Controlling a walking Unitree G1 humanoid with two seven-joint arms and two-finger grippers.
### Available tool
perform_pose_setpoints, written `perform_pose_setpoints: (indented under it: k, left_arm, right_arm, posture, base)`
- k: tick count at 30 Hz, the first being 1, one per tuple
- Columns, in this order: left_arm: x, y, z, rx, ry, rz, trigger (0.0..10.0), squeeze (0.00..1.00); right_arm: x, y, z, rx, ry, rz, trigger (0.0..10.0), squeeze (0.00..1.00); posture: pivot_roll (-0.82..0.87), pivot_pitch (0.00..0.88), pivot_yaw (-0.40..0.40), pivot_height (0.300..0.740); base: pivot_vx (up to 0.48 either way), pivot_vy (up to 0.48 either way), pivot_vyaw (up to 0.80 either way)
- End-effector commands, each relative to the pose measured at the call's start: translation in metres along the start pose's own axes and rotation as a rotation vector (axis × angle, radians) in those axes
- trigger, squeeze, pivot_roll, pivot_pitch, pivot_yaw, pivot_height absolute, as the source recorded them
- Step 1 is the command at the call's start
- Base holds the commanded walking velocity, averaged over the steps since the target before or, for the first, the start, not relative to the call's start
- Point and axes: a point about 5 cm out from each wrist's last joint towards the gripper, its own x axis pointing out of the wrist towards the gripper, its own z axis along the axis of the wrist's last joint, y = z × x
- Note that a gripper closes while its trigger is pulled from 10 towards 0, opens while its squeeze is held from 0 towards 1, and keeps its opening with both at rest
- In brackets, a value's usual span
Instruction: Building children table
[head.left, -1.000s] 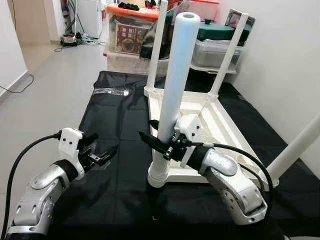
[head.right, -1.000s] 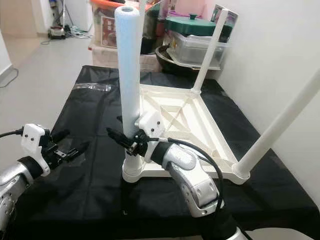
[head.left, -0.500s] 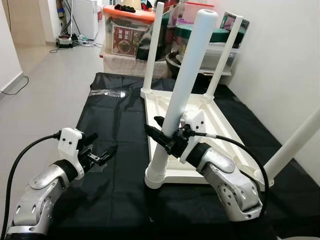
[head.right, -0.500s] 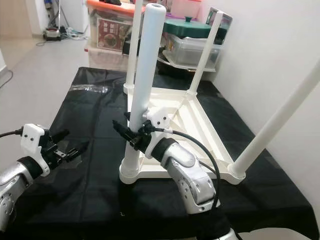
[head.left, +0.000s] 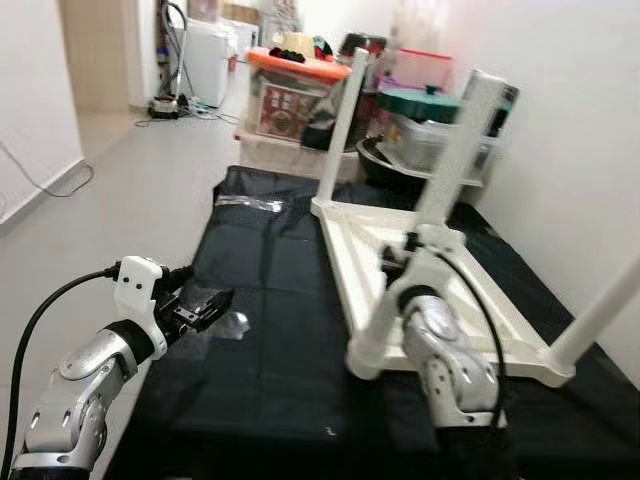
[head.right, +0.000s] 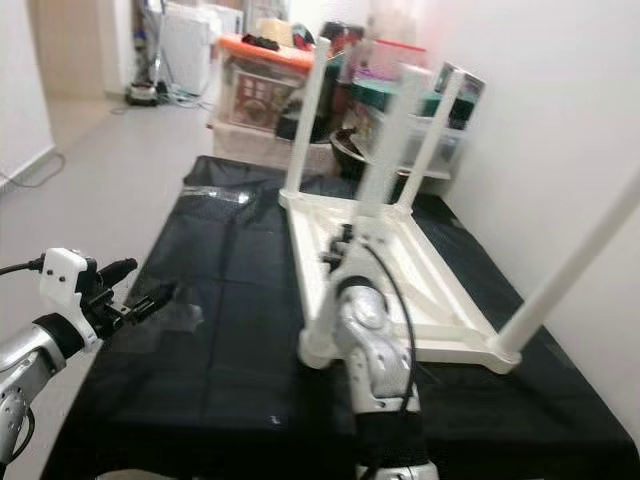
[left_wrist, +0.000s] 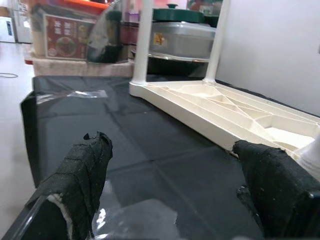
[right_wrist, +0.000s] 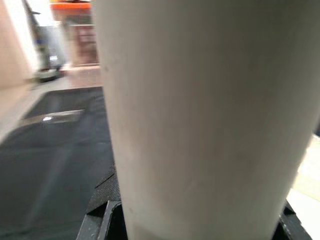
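A white children's table (head.left: 343, 262) lies upside down on a black sheet (head.left: 270, 340), its legs pointing up. My right gripper (head.left: 397, 262) is shut on the near left leg (head.left: 452, 165), which leans to the right out of its corner socket (head.left: 364, 361). In the right wrist view that leg (right_wrist: 200, 115) sits close between the black fingers (right_wrist: 102, 212). My left gripper (head.left: 205, 305) hovers open over the sheet on the left, nothing between its padded fingers (left_wrist: 82, 170). Both eye views are blurred.
Two far legs (head.right: 305, 115) and a near right leg (head.right: 580, 270) stand up from the table. Storage boxes and a pot (head.left: 300, 90) crowd the back. A clear plastic bag (head.left: 240, 201) lies on the sheet. A wall runs on the right, bare floor (head.left: 120, 180) on the left.
The whole view has shifted and blurred, so the camera has moved. The held leg has tipped from upright to leaning right, with my right gripper still on it. The left gripper has stayed put.
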Motion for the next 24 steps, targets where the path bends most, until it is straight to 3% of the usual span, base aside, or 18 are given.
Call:
perform_pose_setpoints:
  k: [1,12,13,14,15,16,21,22,23,24]
  left_arm:
    - [-0.002,0.0,-0.004,-0.002,0.006,0.006,10.0,0.0]
    - [-0.003,0.003,-0.004,0.004,0.01,0.02,10.0,0.0]
    - [-0.003,0.003,-0.004,0.004,0.011,0.021,10.0,0.0]
    - [-0.003,0.004,-0.004,0.004,0.011,0.021,10.0,0.0]
    - [-0.003,0.004,-0.004,0.004,0.011,0.021,10.0,0.0]
    - [-0.003,0.004,-0.004,0.004,0.011,0.021,10.0,0.0]
    - [-0.003,0.004,-0.003,0.004,0.01,0.02,10.0,0.0]
    - [-0.003,0.004,-0.004,0.004,0.01,0.018,10.0,0.0]
    - [-0.003,0.004,-0.004,0.004,0.01,0.018,10.0,0.0]
    - [-0.003,0.003,-0.004,0.003,0.011,0.017,10.0,0.0]
  right_arm:
    - [0.0,-0.015,-0.042,-0.022,0.214,-0.096,0.0,0.0]
    - [-0.002,-0.003,-0.047,-0.006,0.268,-0.128,0.0,0.0]
    - [-0.001,-0.002,-0.048,0.001,0.271,-0.114,3.0,0.0]
    - [-0.001,-0.001,-0.048,0.005,0.272,-0.104,3.0,0.0]
    - [-0.001,0.0,-0.048,0.01,0.273,-0.089,7.5,0.0]
    - [-0.001,0.002,-0.047,0.008,0.271,-0.076,10.0,0.0]
    - [-0.001,0.005,-0.041,0.019,0.252,-0.055,10.0,0.0]
    - [-0.001,0.006,-0.038,0.034,0.237,-0.05,10.0,0.64]
    - [-0.001,0.006,-0.036,0.044,0.226,-0.048,10.0,0.64]
    - [-0.001,0.007,-0.032,0.059,0.208,-0.038,10.0,1.0]
  posture:
    - [0.13,0.0,-0.156,0.74]
    - [0.14,0.0,-0.157,0.74]
    - [0.14,0.0,-0.155,0.74]
    - [0.14,0.0,-0.155,0.74]
    - [0.14,0.0,-0.155,0.74]
    - [0.14,0.0,-0.154,0.74]
    - [0.14,0.0,-0.151,0.74]
    - [0.14,0.0,-0.151,0.74]
    - [0.14,0.0,-0.151,0.74]
    - [0.13,0.0,-0.149,0.74]
  base:
    - [0.0,0.0,0.0]
    - [0.0,0.0,0.0]
    - [0.0,0.0,0.0]
    - [0.0,0.0,0.0]
    - [0.0,0.0,0.0]
    - [0.0,0.0,0.0]
    - [0.0,0.0,0.0]
    - [0.0,0.0,0.0]
    - [0.0,0.0,0.0]
    - [0.0,0.0,0.0]
